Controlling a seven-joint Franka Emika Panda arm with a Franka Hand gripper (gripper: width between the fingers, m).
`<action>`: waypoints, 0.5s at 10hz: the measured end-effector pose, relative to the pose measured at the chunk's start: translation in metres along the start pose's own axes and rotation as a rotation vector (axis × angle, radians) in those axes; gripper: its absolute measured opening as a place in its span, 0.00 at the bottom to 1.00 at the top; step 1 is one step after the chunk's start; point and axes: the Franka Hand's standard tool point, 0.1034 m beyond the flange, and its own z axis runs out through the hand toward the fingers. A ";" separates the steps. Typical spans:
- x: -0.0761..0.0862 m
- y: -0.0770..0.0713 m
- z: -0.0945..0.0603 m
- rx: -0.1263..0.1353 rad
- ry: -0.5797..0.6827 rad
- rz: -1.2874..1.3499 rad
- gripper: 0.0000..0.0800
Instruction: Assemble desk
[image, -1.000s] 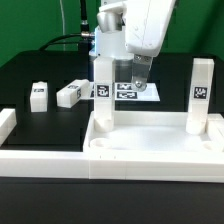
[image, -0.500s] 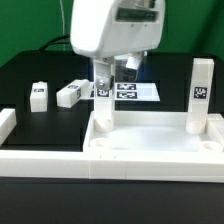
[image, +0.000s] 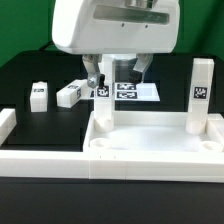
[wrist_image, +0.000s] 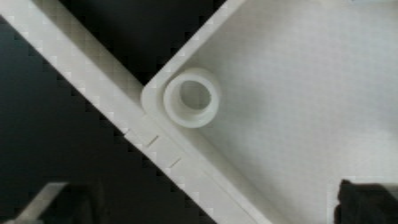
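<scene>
Two legs (image: 201, 92) upright on tabletop (image: 150, 162)

Marker board (image: 148, 92) on black table (image: 40, 68)

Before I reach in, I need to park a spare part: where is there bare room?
Free: the black table between the loose legs and the white rail; inside the tabletop between its standing legs. Crowded: around the marker board.

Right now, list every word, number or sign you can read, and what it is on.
No words or numbers are readable.
Black-white tag patterns, no letters: upright leg at the exterior view's right, marker board.
Tag on the lying leg: too small to read.
</scene>
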 end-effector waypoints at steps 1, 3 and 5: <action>-0.013 0.012 -0.008 0.028 0.009 0.084 0.81; -0.045 0.033 -0.007 0.080 0.012 0.205 0.81; -0.100 0.059 0.013 0.120 -0.038 0.217 0.81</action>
